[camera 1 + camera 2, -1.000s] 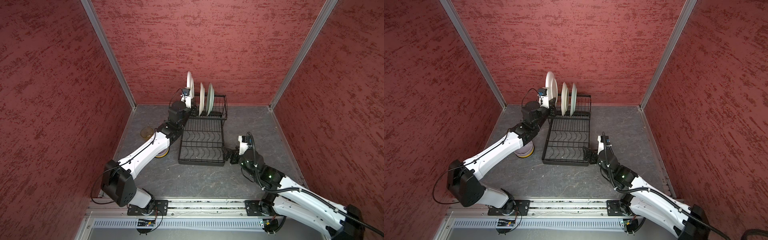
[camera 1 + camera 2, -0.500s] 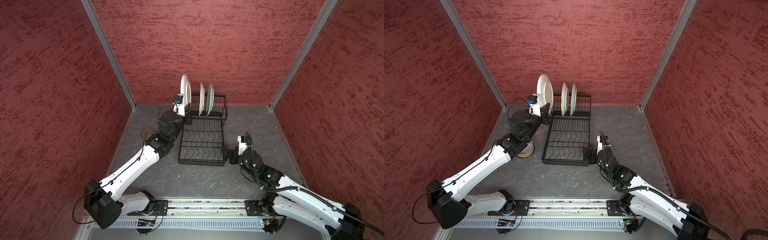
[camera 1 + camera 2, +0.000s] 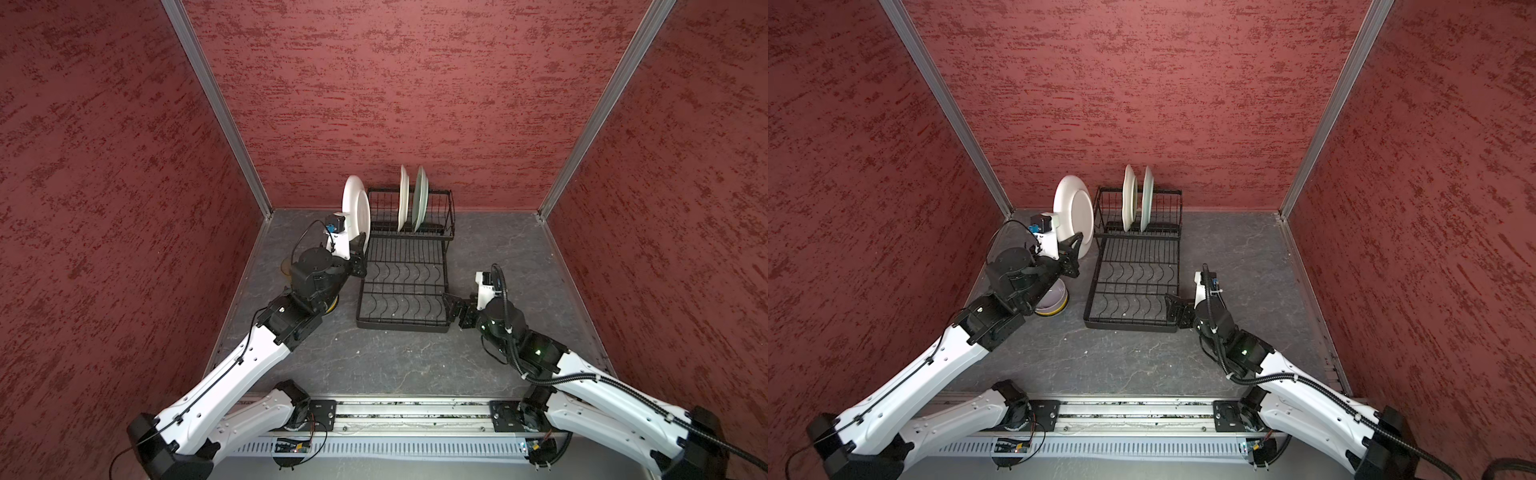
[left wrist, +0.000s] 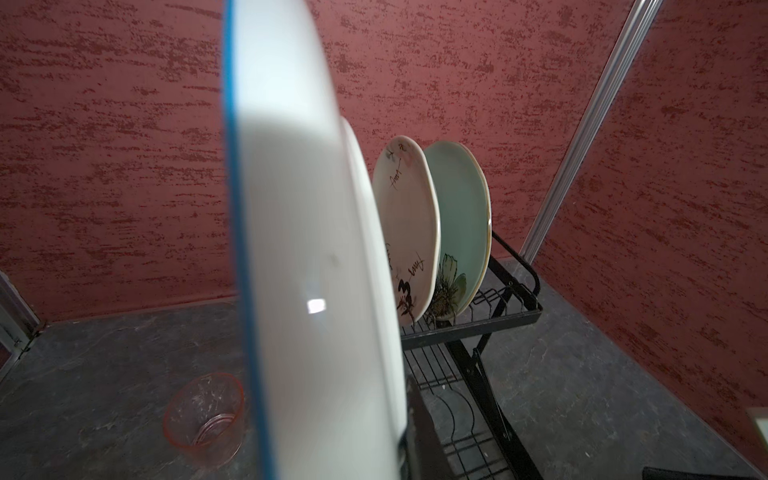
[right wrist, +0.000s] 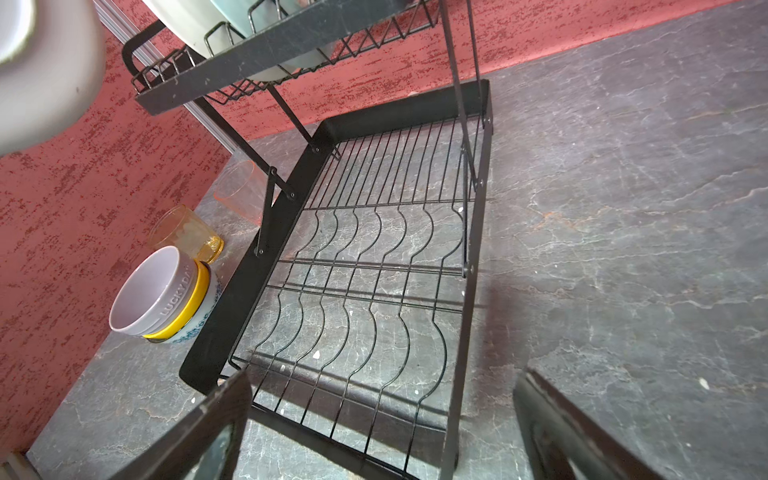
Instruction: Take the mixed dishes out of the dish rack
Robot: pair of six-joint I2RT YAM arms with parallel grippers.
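The left gripper is clamped on the lower rim of a white plate. It holds the plate upright, just beside the left side of the dish rack and outside the raised back tier. A second white plate and the pale green plate stand upright in that tier's slots. The right gripper sits at the rack's front right corner, jaws spread wide with nothing between them, while the stack of three bowls, amber tumbler and pink tumbler stand left of the rack.
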